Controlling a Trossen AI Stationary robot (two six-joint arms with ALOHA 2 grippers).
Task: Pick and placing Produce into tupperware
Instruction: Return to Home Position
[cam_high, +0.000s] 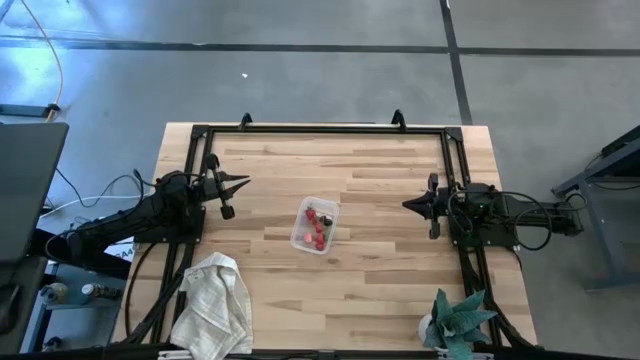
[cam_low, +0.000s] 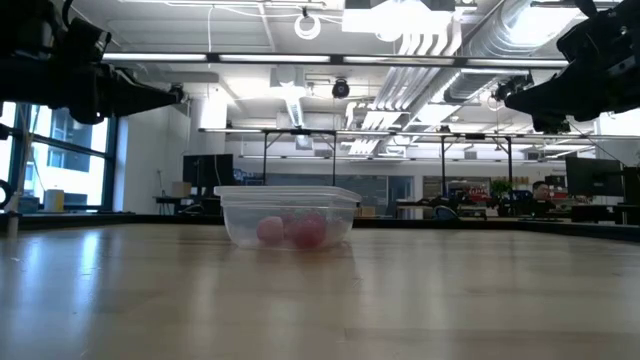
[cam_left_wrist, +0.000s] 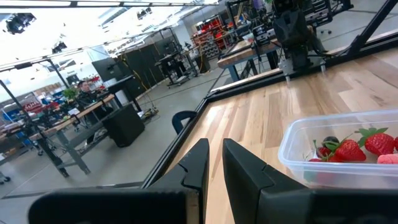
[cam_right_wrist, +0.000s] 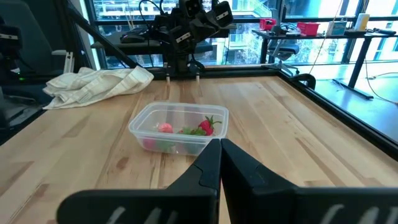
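Observation:
The clear tupperware (cam_high: 300, 236) (cam_low: 288, 200) stands by its base on the middle of the wooden table. Several small pieces of produce (cam_high: 318, 228) (cam_left_wrist: 351, 150) (cam_right_wrist: 206, 127) lie inside it, mostly red, some with green tops. My left gripper (cam_high: 243, 183) (cam_left_wrist: 214, 155) hovers slightly open above the table, to the left of the container and pointing past its far side. My right gripper (cam_high: 407, 205) (cam_right_wrist: 220, 152) hovers shut to the container's right, pointing at it. Both stay well apart from it; in the low view they hang high at the upper corners.
A crumpled white cloth towel (cam_high: 212, 305) (cam_right_wrist: 96, 84) lies at the table's near left corner. A teal leafy plant (cam_high: 458, 320) stands at the near right corner. A black frame (cam_high: 320, 128) runs along the far and side edges. Bare wood surrounds the container.

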